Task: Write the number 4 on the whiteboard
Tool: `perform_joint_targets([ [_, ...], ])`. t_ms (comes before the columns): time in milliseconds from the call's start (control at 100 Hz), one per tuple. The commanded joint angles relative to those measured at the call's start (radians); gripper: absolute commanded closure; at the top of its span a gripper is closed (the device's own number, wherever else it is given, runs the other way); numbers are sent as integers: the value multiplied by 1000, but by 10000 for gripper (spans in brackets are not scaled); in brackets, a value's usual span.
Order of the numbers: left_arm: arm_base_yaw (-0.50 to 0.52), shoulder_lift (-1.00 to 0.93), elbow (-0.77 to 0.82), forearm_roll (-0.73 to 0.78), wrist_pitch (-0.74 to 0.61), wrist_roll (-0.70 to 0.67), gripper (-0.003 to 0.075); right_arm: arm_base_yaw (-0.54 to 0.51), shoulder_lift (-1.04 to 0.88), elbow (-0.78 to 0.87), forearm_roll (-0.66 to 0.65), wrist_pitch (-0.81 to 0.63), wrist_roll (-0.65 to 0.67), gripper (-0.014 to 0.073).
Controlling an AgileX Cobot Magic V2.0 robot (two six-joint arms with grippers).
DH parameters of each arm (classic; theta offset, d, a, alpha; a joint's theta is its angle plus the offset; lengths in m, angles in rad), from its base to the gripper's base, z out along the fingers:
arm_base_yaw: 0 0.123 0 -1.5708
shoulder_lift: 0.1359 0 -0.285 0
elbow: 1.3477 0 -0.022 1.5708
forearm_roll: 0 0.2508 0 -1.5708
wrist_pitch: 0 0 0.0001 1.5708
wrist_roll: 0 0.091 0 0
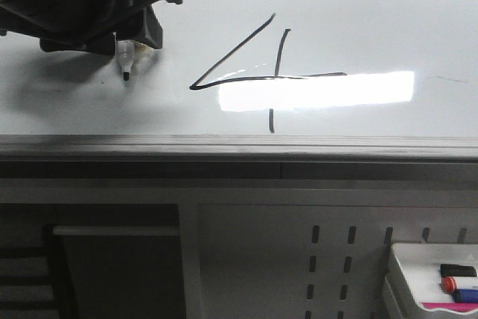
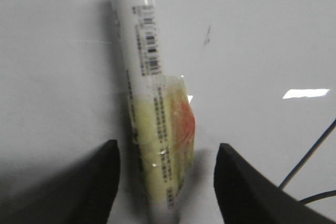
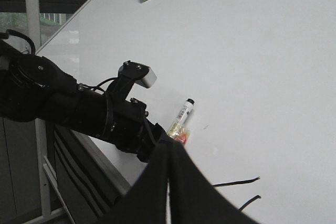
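Number: the big black hand-drawn number 4 (image 1: 263, 72) sits mid-way across the shiny white whiteboard (image 1: 358, 13).
Left end effector (image 1: 127, 39): open around a white marker pen (image 2: 149, 103), tip just off the board.
Right end effector: can't tell.
Risk: a bumped pen could leave an extra mark.

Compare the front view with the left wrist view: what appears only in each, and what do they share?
Only the front view shows the whole number 4, the grey edge rail, the perforated panel and a tray of markers. Only the left wrist view shows the marker's barcode and yellow-red label, and the left gripper open around it. Both show the whiteboard, the marker and a bright light reflection.
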Motion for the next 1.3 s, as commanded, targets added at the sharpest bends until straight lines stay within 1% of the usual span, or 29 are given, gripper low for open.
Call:
perform_joint_targets([
  [0,7,-8,-21,-3,-53,-8,292,-5,-2,-25,10,-62,-2,656],
  [210,7,-8,-21,-3,-53,-8,281,-5,-2,-25,18,-62,-2,658],
  [330,5,-32,-21,24,-53,20,206,-5,-2,-25,20,-62,-2,658],
  [400,-6,-63,-21,58,-50,34,179,-5,-2,-25,20,-62,-2,658],
  [500,-25,-120,-21,115,-48,34,178,-5,-2,-25,20,-64,-2,658],
  [660,-66,-220,-21,115,-43,34,178,-5,-2,-25,20,-64,-2,658],
  [790,-79,-315,-17,115,-43,52,188,-5,-4,-25,20,-64,-2,658],
  [840,-79,-360,-8,112,-43,69,211,-5,-6,-25,20,-64,-2,658],
  [910,-79,-431,16,106,-43,97,280,-5,-14,-25,20,-58,-2,658],
  [980,-79,-511,56,104,-43,119,391,-5,-29,-14,20,-56,-2,658],
  [1100,-79,-658,162,104,-33,135,632,-5,-79,48,20,-90,-2,658],
  [1160,-79,-739,217,104,-12,135,730,-5,-117,98,20,-117,-2,658],
  [1170,-79,-748,232,104,-9,135,740,-5,-122,104,20,-125,-2,658],
  [1290,-79,-892,348,104,42,136,741,-5,-205,209,20,-183,-2,658],
])
